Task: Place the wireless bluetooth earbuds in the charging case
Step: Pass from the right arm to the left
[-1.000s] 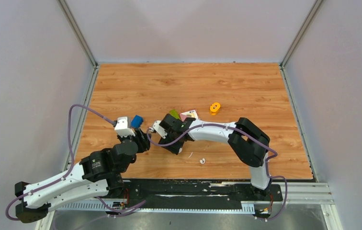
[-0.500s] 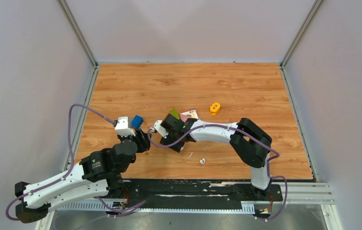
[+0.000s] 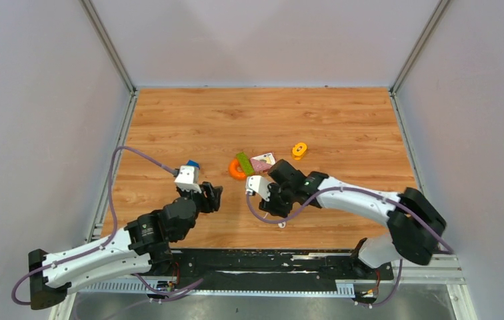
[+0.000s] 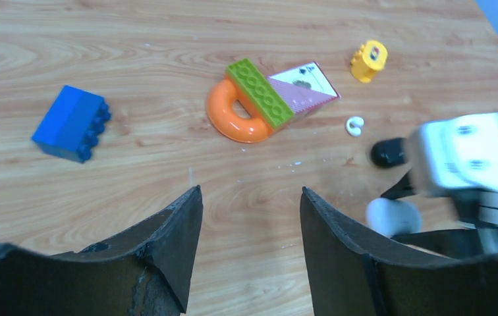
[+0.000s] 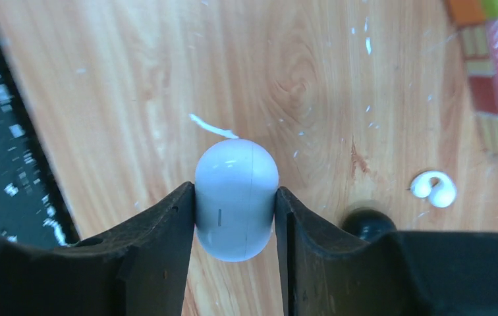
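On the wooden table (image 4: pixel 134 39) ahead of me, a blue toy brick (image 4: pixel 72 123) lies alone on the left. Near the middle, a green studded brick (image 4: pixel 259 92) rests tilted across an orange ring (image 4: pixel 230 122), and a pink-patterned playing card (image 4: pixel 305 89) touches the green brick's right side. A small yellow block (image 4: pixel 369 60) stands apart, further right.

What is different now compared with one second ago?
The right arm pulled back to its own right, uncovering the orange ring; the right fingers now clamp the white case. The left arm shifted slightly right. The blue block and the white earbud stayed.
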